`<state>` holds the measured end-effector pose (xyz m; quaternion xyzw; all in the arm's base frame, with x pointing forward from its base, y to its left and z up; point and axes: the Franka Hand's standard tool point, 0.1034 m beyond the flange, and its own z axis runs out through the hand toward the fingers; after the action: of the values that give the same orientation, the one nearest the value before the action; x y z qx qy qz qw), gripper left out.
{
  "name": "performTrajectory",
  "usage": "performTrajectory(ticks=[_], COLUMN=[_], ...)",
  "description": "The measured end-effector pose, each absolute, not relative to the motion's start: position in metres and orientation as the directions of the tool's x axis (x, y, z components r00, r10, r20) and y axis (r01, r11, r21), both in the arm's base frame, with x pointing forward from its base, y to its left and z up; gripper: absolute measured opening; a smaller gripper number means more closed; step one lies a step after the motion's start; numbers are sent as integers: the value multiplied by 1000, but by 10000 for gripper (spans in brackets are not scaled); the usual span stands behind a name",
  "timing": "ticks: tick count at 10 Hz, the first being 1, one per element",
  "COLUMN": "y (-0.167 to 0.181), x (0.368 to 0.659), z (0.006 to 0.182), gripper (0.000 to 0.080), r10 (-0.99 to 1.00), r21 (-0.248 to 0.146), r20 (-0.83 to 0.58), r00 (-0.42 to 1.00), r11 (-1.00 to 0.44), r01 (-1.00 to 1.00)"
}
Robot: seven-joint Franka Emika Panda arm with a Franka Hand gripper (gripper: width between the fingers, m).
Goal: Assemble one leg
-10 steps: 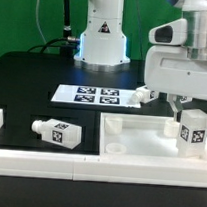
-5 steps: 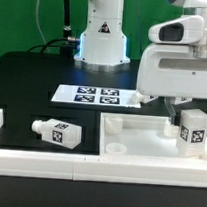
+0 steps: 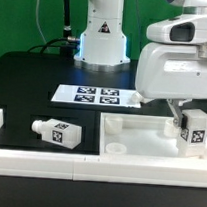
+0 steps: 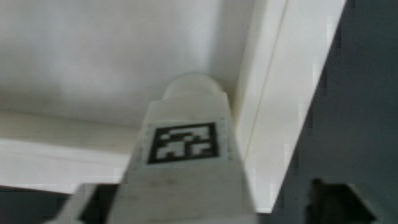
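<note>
White leg (image 3: 195, 129) stood upright at exterior view's right, over corner of large flat panel (image 3: 139, 135), tag facing camera. Judged mid-insertion: leg at corner socket, seating not confirmed; screwing in probably left. End effector (image 3: 194, 116) sat directly above leg, one finger visible beside it, other hidden behind it. Wrist view showed leg (image 4: 182, 160) between dark fingers (image 4: 331, 203), wide spread, not yet gripping it. Second leg (image 3: 57, 133) lay on its side on black surface (image 3: 33, 82), well apart. Marker board (image 3: 94, 95) behind panel.

exterior faces table; wrist close on leg (image 4: 183, 150).
</note>
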<state>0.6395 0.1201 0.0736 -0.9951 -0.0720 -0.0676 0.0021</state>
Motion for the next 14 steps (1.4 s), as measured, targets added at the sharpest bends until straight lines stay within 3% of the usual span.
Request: performTrajectory(ticks=[1, 2, 4, 5, 6, 9, 10, 14], y=[117, 116, 116, 114, 112, 107, 108, 105], x=[640, 640, 640, 640, 640, 639, 641, 640], z=[74, 73, 73, 73, 73, 72, 72, 72], gripper=[358, 285, 285, 285, 285, 285, 285, 285], r10=[139, 129, 72, -103, -314, -666, -636, -843], r21=[8, 7, -1, -30, -63, -124, -119, -143], r20=[135, 135, 139, 140, 129, 72, 91, 33], r00=[981, 982, 988, 985, 940, 743, 767, 537], r11=[-990, -992, -997, -995, -949, -745, -771, -536], r01=[140, 129, 73, -100, -308, -655, -625, -832])
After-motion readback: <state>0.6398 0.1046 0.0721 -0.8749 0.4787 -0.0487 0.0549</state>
